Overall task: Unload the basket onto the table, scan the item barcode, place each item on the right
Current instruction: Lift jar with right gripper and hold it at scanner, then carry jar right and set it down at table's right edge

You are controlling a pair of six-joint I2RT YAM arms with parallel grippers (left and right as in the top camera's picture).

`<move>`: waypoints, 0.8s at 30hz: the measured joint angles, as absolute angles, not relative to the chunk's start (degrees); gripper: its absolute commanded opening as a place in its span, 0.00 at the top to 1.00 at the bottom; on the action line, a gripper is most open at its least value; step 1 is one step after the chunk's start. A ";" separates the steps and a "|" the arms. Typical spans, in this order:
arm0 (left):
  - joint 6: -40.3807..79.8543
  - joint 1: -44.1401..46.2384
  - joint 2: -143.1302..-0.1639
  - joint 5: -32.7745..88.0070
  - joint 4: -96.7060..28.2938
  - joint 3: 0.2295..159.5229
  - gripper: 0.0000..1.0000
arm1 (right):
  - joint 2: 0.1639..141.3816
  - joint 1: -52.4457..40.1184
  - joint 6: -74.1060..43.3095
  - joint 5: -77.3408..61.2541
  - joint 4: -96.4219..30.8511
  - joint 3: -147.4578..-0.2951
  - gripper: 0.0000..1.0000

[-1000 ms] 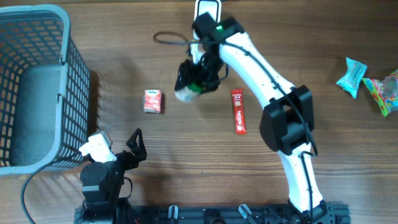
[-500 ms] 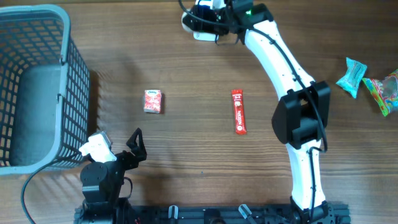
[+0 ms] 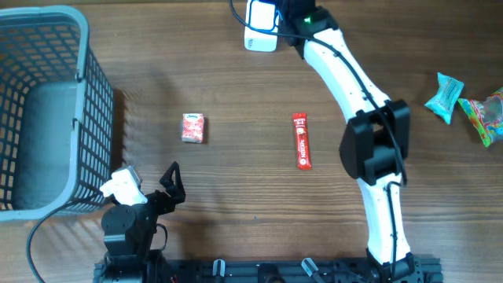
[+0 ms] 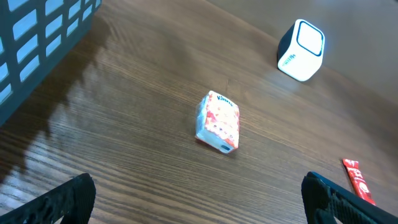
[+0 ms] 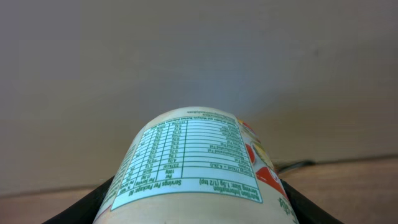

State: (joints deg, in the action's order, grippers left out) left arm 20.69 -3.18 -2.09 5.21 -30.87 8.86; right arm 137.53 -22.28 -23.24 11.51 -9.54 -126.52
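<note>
A basket stands at the left, and near it the left gripper hovers over the surface with its jaws wide apart, a small pack lying beyond it. At the far edge sits the white scanner, and just right of it the right gripper is clamped on a tub, its nutrition label facing the wrist camera. A red sachet lies mid-surface, and snack bags rest far right.
</note>
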 measured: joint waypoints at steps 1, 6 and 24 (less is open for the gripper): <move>20.69 -3.18 -2.09 5.21 -30.89 8.86 0.00 | 138.85 -22.31 -22.04 12.29 -8.10 -126.52 0.65; 20.69 -3.18 -2.09 5.21 -30.89 8.86 0.00 | 144.75 -22.46 -16.21 13.80 -6.42 -125.75 0.65; 20.69 -3.18 -2.09 5.21 -30.89 8.86 0.00 | 145.43 -23.22 -5.65 16.67 -6.13 -125.01 0.56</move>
